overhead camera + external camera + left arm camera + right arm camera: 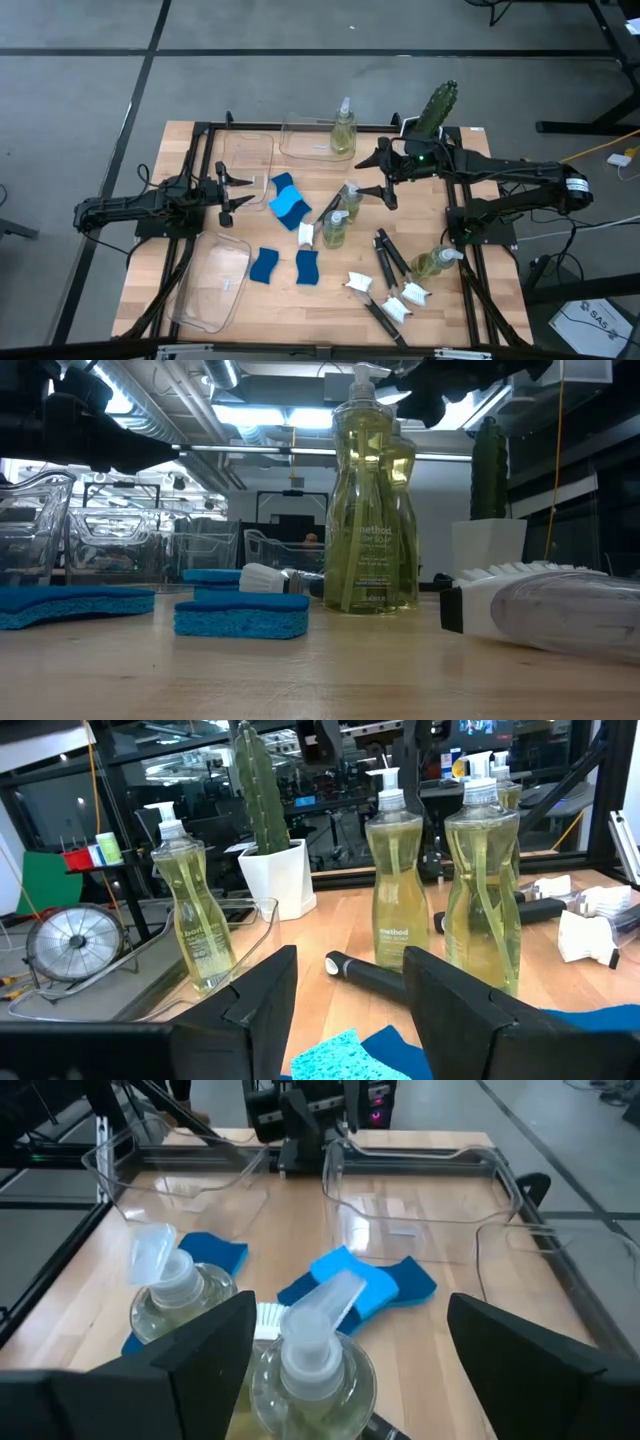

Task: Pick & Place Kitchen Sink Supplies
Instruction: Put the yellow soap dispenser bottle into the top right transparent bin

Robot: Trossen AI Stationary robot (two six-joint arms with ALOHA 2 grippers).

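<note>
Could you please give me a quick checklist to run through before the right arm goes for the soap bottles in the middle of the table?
1. Right gripper jaws open and empty: ok.
2. Right gripper above the two middle soap bottles: ok, both pump heads show in its wrist view.
3. Those bottles upright: ok.
4. Room around the bottle to be taken: not ok, the two stand close together and a dish brush lies beside them.
5. Left gripper out of the way: ok, it is open over the left side, near the blue sponges.
6. Bins free: cannot tell for all; one bin already holds a bottle.
</note>
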